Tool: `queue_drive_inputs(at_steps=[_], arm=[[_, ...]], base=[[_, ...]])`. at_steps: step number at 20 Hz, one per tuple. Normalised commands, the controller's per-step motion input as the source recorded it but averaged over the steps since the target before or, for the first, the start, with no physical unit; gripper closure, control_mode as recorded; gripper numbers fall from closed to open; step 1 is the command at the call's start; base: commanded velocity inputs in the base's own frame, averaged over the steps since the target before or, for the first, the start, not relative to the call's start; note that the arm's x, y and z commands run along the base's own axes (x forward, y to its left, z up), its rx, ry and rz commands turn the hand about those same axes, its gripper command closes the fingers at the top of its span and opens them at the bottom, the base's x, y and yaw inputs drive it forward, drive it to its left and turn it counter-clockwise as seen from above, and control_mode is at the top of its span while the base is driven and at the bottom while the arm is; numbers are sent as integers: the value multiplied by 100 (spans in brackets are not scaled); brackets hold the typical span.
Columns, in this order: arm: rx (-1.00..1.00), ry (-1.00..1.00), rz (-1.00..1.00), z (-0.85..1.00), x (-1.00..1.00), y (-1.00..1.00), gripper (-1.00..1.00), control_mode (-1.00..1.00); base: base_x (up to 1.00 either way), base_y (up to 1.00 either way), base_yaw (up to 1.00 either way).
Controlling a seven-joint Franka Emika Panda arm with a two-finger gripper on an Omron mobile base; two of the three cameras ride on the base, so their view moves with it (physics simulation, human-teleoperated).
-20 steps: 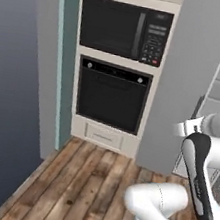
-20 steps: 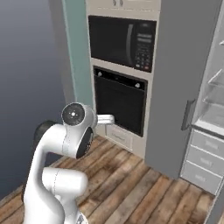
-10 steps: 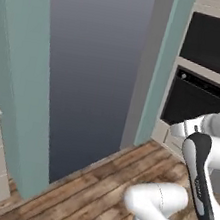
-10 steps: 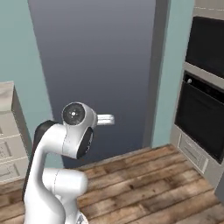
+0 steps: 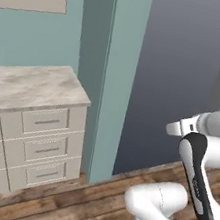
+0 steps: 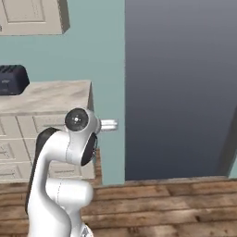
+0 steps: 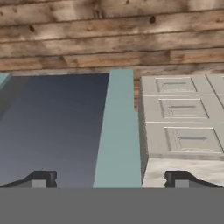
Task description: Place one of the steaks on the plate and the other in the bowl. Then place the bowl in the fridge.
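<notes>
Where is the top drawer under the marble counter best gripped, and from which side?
Probably on the top drawer by its slim horizontal handle, approached from the front with jaws above and below it; the flat panel offers nothing else.

- A wide dark doorway opens ahead, with nothing standing in it.
- A teal wall post bounds its left edge, a solid barrier.
- Just left of the post, a drawer cabinet juts out over the wood floor.
- Its marble top lies mostly bare; a dark appliance sits at the far left.
- An upper cabinet overhangs that top, limiting headroom.
</notes>
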Motion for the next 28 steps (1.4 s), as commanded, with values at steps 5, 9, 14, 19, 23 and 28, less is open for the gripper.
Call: queue_drive_inputs(at_steps=[5,9,14,19,23,28], arm=[[0,0,0,0,0,0,-100,100],[0,0,0,0,0,0,-100,100],[0,0,0,0,0,0,-100,100],[0,0,0,0,0,0,-100,100],[0,0,0,0,0,0,-100,100],[0,0,0,0,0,0,-100,100]], base=[[30,100,22],[36,100,13],[37,100,8],[43,100,1],[52,100,0],[32,91,6]])
